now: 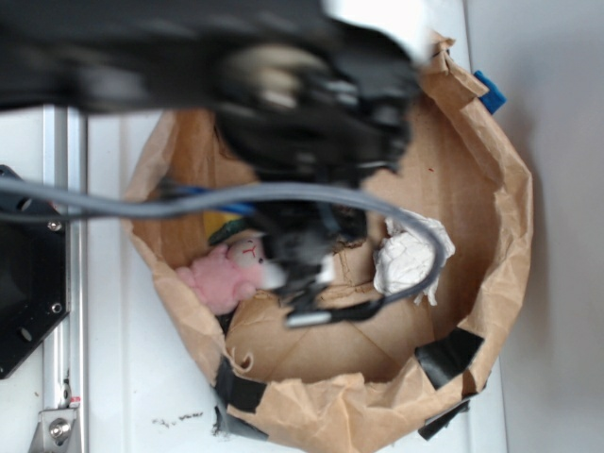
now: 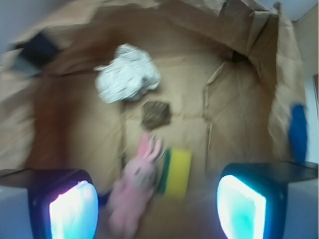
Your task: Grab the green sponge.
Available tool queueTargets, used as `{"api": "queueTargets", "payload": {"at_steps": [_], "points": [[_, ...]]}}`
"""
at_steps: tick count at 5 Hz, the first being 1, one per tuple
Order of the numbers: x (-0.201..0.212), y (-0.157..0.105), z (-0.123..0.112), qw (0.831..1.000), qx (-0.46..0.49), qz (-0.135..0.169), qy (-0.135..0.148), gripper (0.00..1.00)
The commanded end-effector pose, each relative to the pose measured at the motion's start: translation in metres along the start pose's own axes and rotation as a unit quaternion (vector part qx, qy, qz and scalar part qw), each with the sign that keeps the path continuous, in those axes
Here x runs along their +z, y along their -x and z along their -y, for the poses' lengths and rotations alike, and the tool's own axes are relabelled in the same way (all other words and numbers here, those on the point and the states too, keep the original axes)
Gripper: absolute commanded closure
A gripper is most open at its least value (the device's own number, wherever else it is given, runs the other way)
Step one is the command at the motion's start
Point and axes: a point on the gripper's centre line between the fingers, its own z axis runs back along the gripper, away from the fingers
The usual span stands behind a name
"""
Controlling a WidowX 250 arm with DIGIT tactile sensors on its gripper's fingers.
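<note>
Low in the wrist frame, the green sponge [image 2: 175,172] lies just beside the pink bunny [image 2: 133,191], between wide, empty jaws.

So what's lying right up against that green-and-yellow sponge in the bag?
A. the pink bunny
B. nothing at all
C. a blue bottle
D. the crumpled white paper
A: in the wrist view the pink bunny lies against the green edge of the green sponge, while the crumpled white paper sits well apart.

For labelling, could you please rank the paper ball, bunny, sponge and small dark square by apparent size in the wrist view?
1. Paper ball and bunny: about alike; the bunny is blurred and nearer.
2. Sponge.
3. Dark square.
</note>
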Motion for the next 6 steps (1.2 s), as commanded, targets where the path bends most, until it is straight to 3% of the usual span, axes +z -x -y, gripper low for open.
{"api": "queueTargets", "payload": {"at_steps": [1,3,6], "points": [[-0.018,-0.027,-0.011,1.0,0.008,0.017,-0.008,0.0],[-0.045,0.001,-0.011,1.0,-0.006,0.018,-0.018,0.0],[-0.065,0.006,-0.024,0.999,-0.029,0.013,-0.013,0.0]]}}
